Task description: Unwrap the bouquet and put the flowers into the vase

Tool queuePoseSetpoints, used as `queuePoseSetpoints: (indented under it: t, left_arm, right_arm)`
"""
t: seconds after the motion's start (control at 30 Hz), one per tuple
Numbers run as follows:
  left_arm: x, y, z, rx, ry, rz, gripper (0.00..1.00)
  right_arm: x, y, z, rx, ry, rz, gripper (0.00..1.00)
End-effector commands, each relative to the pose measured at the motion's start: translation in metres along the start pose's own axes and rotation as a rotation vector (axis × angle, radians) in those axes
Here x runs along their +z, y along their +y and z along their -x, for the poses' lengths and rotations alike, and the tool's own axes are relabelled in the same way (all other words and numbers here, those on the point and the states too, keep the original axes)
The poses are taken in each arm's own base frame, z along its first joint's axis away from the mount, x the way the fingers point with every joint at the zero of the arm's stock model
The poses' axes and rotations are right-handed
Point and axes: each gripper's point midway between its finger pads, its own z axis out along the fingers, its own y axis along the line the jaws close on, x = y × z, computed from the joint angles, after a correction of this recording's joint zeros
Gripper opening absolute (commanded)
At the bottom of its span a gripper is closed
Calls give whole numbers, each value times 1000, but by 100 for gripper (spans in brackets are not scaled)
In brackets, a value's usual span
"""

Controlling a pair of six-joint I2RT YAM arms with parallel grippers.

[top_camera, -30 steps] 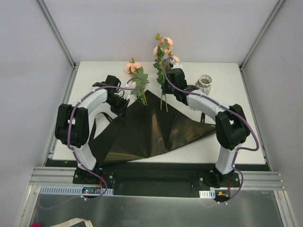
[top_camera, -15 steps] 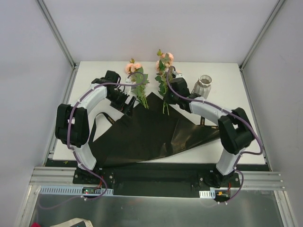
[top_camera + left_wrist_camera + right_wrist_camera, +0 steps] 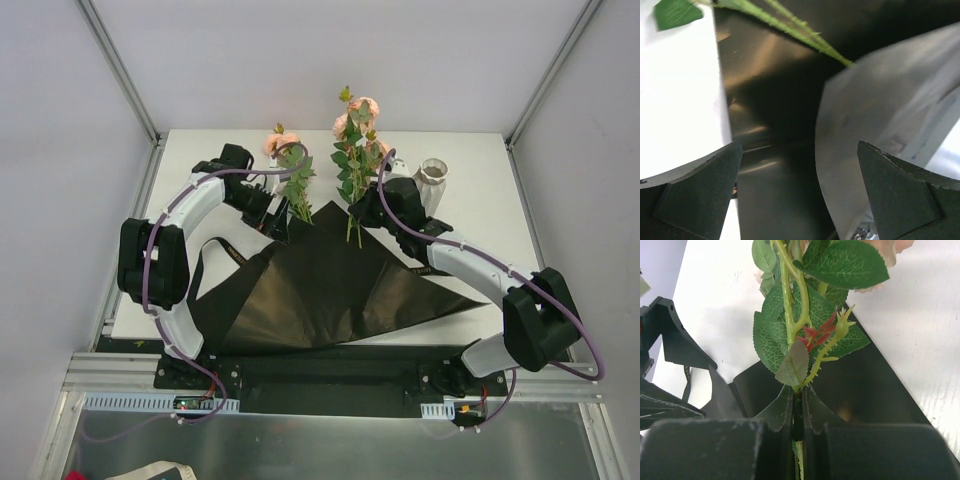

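Observation:
The bouquet is unwrapped: its black sheet (image 3: pixel 330 285) lies spread on the white table (image 3: pixel 480 240). My right gripper (image 3: pixel 367 205) is shut on the green stem (image 3: pixel 799 390) of some flowers (image 3: pixel 355 120), holding the peach-pink blooms upright just left of the vase (image 3: pixel 432 180). More flowers (image 3: pixel 290 170) lie at the sheet's back corner. My left gripper (image 3: pixel 275 215) hangs open over the sheet (image 3: pixel 775 150) beside their stems (image 3: pixel 805 35), with a raised flap of the sheet between its fingers (image 3: pixel 695 185).
A black ribbon (image 3: pixel 215 255) trails off the sheet's left edge. The white vase stands upright at the back right, near the right arm's forearm. Enclosure walls close the table at the back and both sides.
My left gripper has gone from shut to wide open and shifted slightly back. The right arm has moved toward the front with its flowers. The sheet has resettled.

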Motion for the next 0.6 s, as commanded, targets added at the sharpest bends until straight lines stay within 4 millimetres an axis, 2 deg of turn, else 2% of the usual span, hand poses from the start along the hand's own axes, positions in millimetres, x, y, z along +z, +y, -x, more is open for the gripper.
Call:
queuePoseSetpoints:
  t: [0.0,0.03,0.07,0.1,0.17,0.2,0.5,0.57]
  left_arm:
    - [-9,-45,22,65,-103,-295,99]
    - [-13,-48,25,60,-122,-340,99]
    - [-13,-53,17,9,-89,-404,99]
    - [-19,-64,28,60,-134,-487,99]
    - [-12,-62,27,15,-113,-544,99]
    - [-16,-67,30,24,-119,-576,99]
    - [-10,-64,19,46,-89,-584,99]
    - [-9,-65,16,48,-82,-584,93]
  right_arm:
    - [-5,26,25,12,-92,103,1]
    - [-6,27,25,10,-95,104,1]
    - [-7,27,26,7,-96,105,1]
    - [-8,28,27,0,-101,107,1]
    - [-10,28,28,-4,-106,108,1]
    - [-12,28,29,-10,-110,107,1]
    - [-15,30,30,-15,-111,117,1]
    - [-13,30,29,-13,-107,114,1]
